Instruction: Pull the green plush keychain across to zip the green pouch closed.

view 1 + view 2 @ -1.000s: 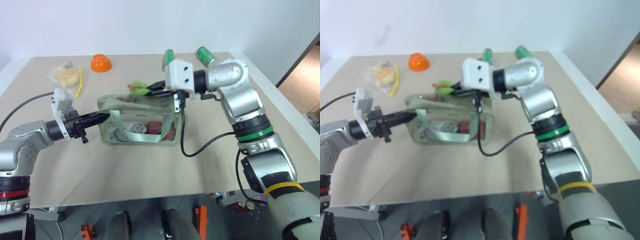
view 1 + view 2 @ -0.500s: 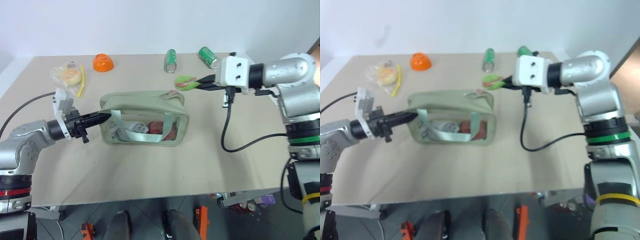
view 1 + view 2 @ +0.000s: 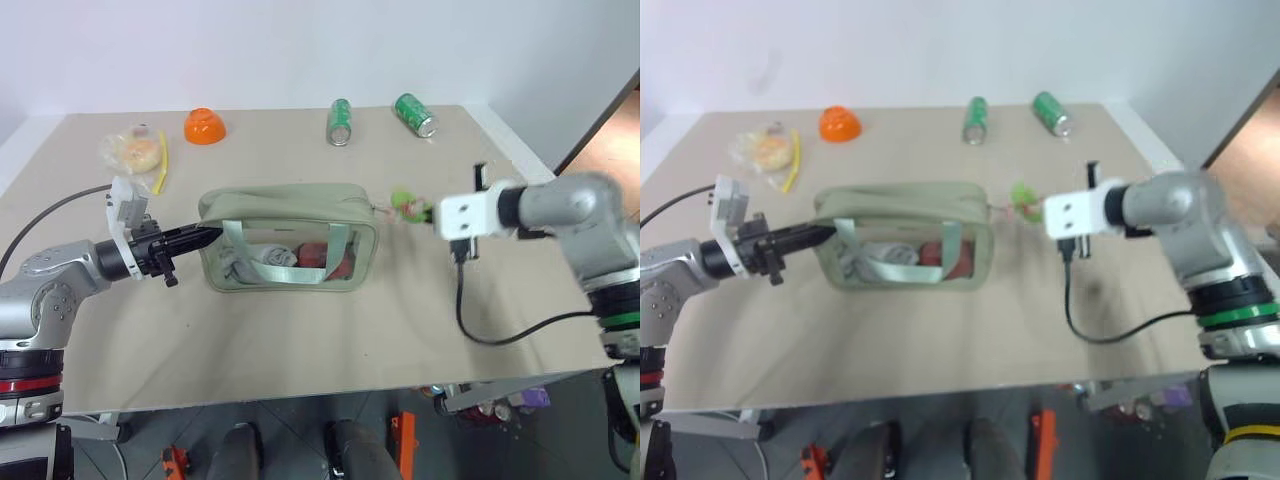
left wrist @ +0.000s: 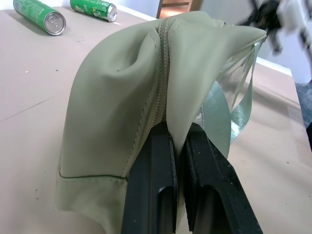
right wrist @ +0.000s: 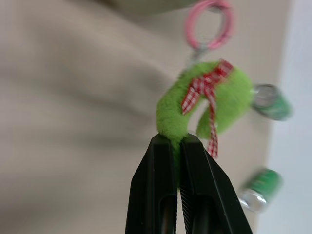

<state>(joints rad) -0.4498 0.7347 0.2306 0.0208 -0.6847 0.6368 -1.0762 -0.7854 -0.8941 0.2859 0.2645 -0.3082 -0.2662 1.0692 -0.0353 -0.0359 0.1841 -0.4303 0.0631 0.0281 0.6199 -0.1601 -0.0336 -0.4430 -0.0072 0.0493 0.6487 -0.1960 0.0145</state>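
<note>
The green pouch stands mid-table, its clear window showing items inside, and its top zip runs closed along the ridge. My left gripper is shut on the fabric at the pouch's left end. Just past the pouch's right end, my right gripper is shut on the green plush keychain. In the right wrist view the fuzzy plush with red-and-white ribbon is pinched between the fingers, and its pink ring leads toward the pouch.
Two green cans lie at the back of the table. An orange bowl, a clear bag of yellow food and a yellow straw sit at the back left. The table's right edge is close to my right arm.
My right gripper has carried the keychain from the middle of the pouch's top across to just past its right end and lowered. The pouch's top has gone from open to closed. The left gripper has stayed put.
</note>
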